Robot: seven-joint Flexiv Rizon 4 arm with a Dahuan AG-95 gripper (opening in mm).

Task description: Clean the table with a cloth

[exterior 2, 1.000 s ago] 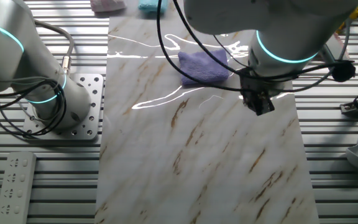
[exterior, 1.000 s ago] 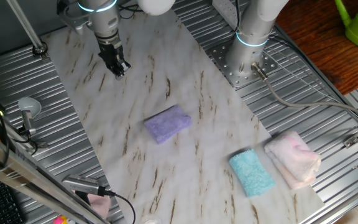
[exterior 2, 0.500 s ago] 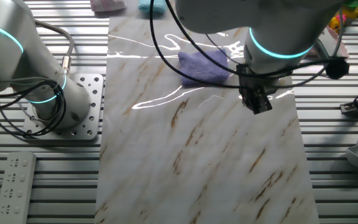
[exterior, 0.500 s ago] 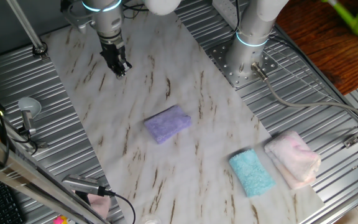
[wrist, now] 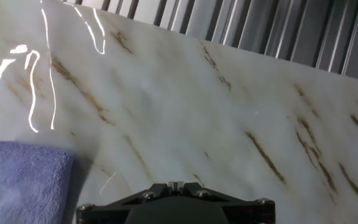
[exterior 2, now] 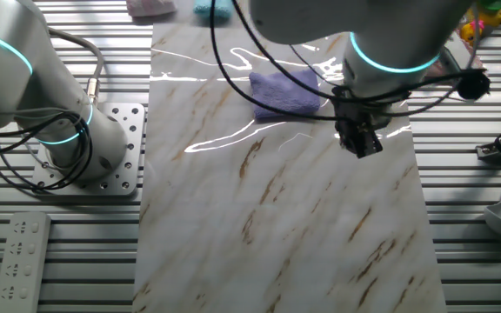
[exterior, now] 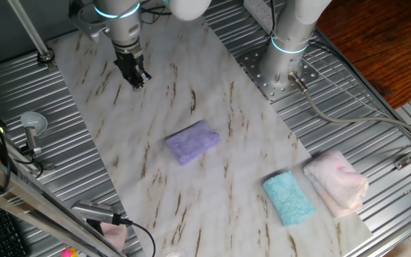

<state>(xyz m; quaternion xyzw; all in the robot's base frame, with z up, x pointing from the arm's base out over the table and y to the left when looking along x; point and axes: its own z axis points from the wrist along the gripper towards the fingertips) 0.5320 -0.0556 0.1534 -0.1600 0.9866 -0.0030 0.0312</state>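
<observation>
Three folded cloths lie on the table [exterior: 120, 150], none in any holder: the cloth [exterior: 192, 140] I am meant for sits mid-board, well apart from my gripper [exterior: 135, 77], while the teal cloth [exterior: 289, 199] and the pink cloth [exterior: 336, 182] lie side by side near the far end. My jaws are closed and hold nothing. Since a second ago I have shifted only slightly; the cloths have not moved.
</observation>
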